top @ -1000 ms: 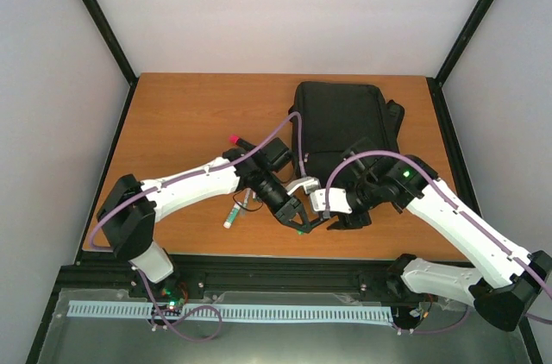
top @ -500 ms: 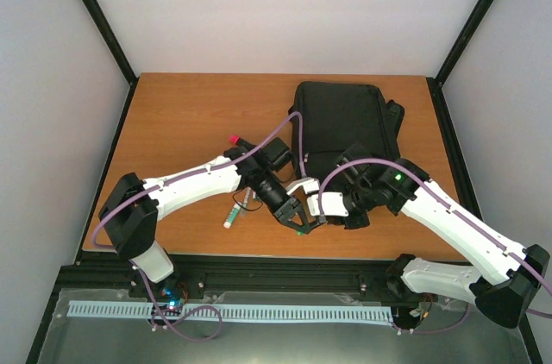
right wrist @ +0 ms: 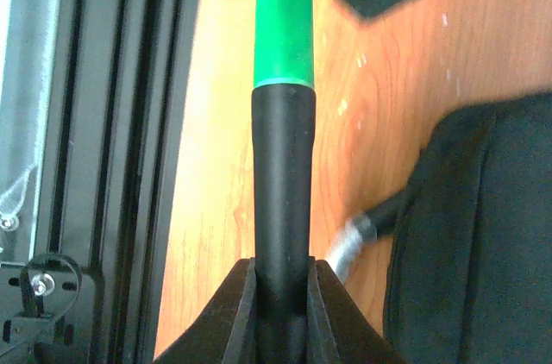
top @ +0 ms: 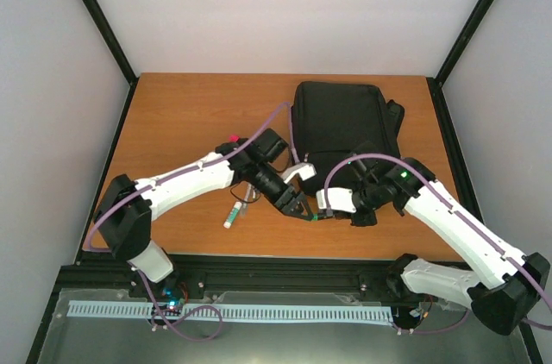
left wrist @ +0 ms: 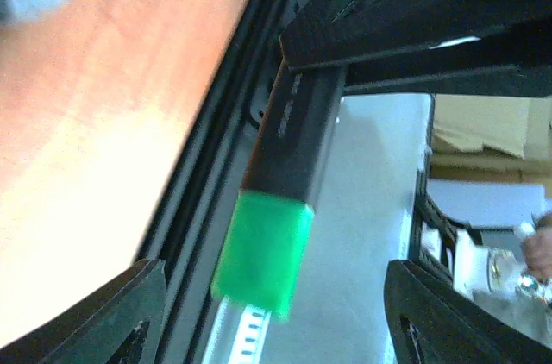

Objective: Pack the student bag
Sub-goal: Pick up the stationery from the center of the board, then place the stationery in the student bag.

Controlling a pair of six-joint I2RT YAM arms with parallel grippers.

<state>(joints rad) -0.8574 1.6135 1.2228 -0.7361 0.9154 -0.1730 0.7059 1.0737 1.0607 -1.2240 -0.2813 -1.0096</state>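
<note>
Right gripper [right wrist: 281, 282] clamped on barrel of black marker [right wrist: 281, 166], green cap [right wrist: 283, 23] forward. Left gripper [left wrist: 285, 321] stood wide, fingers clear of marker. Student bag [top: 345, 127] lay right of centre, top view. I judged: draw marker out straight, then swing toward bag.

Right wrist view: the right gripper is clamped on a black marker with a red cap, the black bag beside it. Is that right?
No. The cap is green, not red. The right wrist view shows the right gripper clamped on the black marker, the student bag beside it.
</note>
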